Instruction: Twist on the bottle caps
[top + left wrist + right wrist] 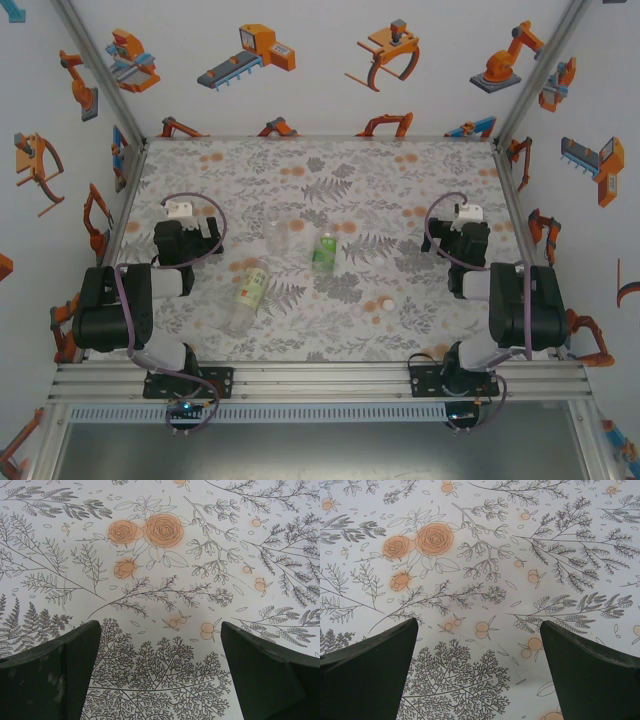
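- Left claw (pixel 159 627): fingers spread wide, nothing between them, over the floral worktop (pixel 420 180) near its left edge.
- Right claw (pixel 477 625): also spread wide and empty, near the right edge.
- Yellow-green-label bottle (pixel 247 293): on its side, left of centre, toward the near edge.
- Green-label bottle (pixel 323 250) and plain clear bottle (pixel 280 240): near each other at centre.
- Bottle caps (pixel 383 302): loose on the worktop right of the bottles, well apart from both claws.
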Motion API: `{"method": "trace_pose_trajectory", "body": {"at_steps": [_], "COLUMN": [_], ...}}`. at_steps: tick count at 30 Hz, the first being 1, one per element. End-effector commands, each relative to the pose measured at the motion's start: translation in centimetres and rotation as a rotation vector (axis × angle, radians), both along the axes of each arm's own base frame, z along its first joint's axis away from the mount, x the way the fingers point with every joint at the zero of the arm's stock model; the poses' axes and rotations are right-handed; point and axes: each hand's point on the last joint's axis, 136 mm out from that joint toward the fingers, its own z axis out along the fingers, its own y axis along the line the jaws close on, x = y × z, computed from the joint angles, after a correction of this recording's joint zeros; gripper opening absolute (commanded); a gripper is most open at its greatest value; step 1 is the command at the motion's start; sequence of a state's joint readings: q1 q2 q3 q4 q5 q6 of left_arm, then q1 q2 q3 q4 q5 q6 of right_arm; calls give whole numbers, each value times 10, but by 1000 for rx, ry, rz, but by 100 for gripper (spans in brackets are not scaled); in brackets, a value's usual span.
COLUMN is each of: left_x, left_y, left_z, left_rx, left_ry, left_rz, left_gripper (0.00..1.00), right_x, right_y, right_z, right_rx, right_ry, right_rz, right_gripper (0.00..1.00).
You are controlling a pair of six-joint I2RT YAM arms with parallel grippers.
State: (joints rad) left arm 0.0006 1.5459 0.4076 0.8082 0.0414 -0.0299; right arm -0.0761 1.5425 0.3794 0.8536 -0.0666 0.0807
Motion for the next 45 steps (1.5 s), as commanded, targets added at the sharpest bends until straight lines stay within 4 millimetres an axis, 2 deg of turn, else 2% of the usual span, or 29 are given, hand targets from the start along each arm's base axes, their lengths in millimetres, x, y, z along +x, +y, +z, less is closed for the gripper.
{"method": "trace_pose_trajectory", "body": {"at_steps": [1,33,37,42,45], "left_x": [2,2,4,4,4], "left_y": [-1,-1,7,13,19], "left_z": [7,8,12,27,51], "left_rx": [10,2,5,13,12], "left_ry": [-31,-32,-24,12,6], "left_rz": [-2,-4,40,81,121], "left_gripper": [97,97,97,97,97], "right_x": [4,4,4,0,-3], "right_y": [1,0,3,4,9], "right_z": [7,7,16,37,53], "right_rx": [-11,-13,-16,-24,-44], "right_ry": [-22,-21,-29,-25,-13], "right_rz": [2,0,18,22,39], "right_gripper": [99,99,99,99,99]}}
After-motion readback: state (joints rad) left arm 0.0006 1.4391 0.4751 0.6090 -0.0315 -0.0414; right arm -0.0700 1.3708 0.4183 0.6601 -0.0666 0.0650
